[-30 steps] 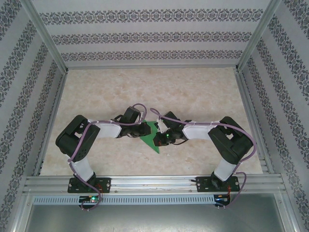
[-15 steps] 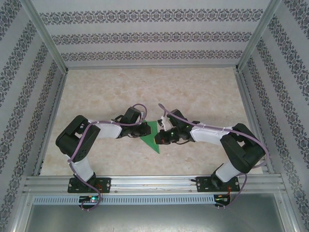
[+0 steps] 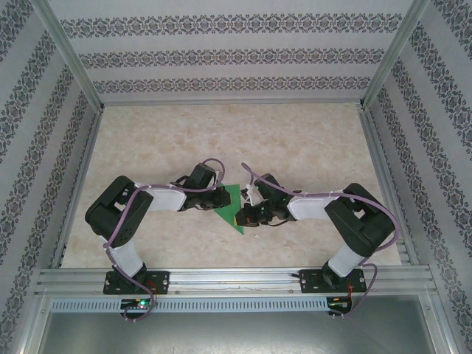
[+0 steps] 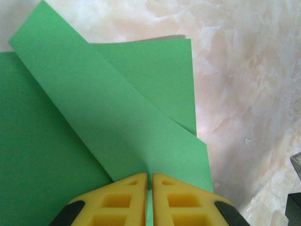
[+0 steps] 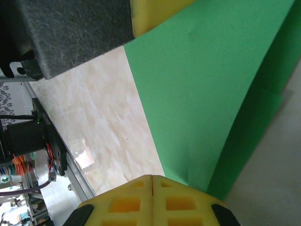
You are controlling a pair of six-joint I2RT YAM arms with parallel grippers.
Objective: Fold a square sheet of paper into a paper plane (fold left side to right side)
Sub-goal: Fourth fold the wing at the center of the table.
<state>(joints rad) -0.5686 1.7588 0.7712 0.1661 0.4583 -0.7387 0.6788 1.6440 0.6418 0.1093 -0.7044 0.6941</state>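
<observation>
the left gripper (image 3: 224, 198) and right gripper (image 3: 245, 216) covered part of the paper (image 3: 231, 209) in the top view, where its folds were too small to read. it ran off the left and bottom edges at the left wrist, and off the top and right at the right wrist.

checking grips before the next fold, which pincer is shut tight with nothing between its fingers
The right pincer: its yellow fingers meet flush. The left pincer has a thin slit showing green paper.

Overview from above and behind; two close wrist views; green paper (image 3: 231, 210) common to all.
</observation>
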